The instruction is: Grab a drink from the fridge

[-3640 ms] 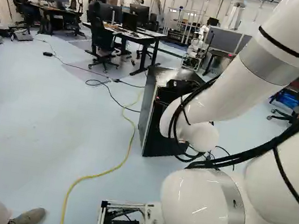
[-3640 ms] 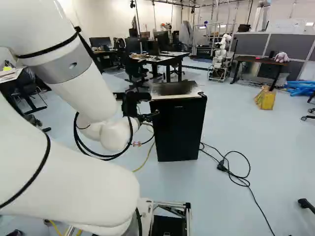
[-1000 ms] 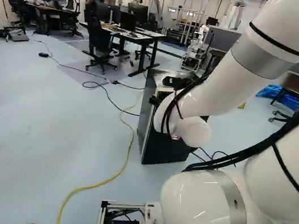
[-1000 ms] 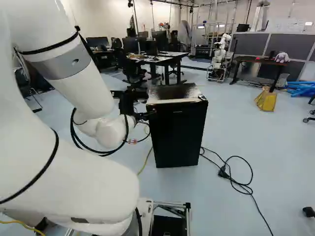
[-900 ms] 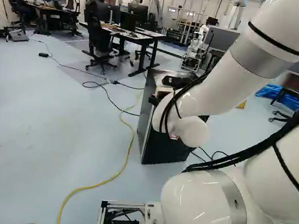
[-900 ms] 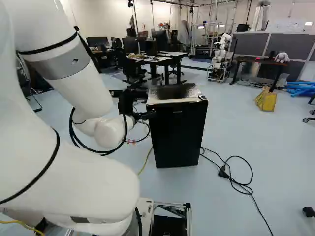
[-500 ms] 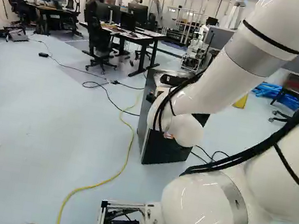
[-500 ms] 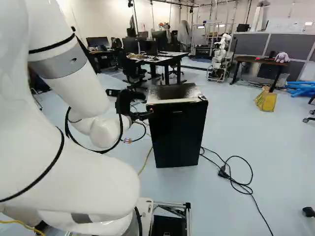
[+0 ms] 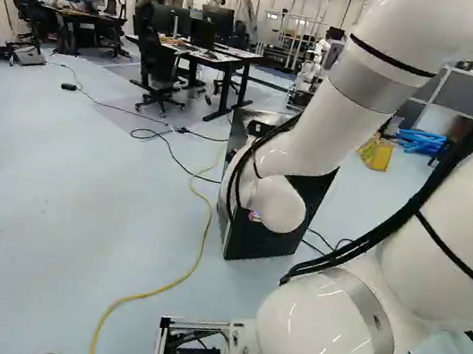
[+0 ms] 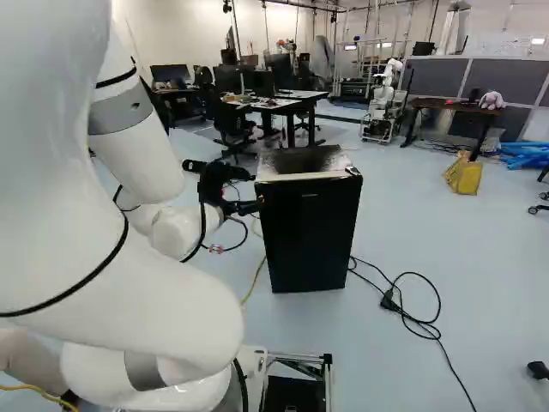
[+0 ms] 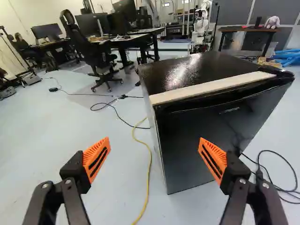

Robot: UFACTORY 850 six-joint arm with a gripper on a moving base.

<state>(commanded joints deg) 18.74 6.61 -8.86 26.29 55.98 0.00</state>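
My gripper (image 10: 249, 207) is beside the front left edge of the black fridge (image 10: 310, 236) in the right base view. In the wrist view the gripper (image 11: 153, 152) stands open with nothing between its orange pads; one finger is over the floor, the other in front of the door of the fridge (image 11: 201, 140). The door looks closed, with a pale strip along the top edge above it. In the left base view my arm covers much of the fridge (image 9: 230, 185). A drink cannot be seen in any view.
A yellow cable (image 9: 190, 265) runs over the floor beside the fridge, and a black cord (image 10: 412, 300) lies on its other side. Desks (image 10: 279, 105) and chairs stand behind. Another robot (image 10: 382, 103) and a yellow container (image 10: 465, 174) are farther back.
The base moved slightly closer to the fridge earlier on. Over the last second my arm has shifted leftward in both base views, its elbow swinging, while the fridge stays where it was.
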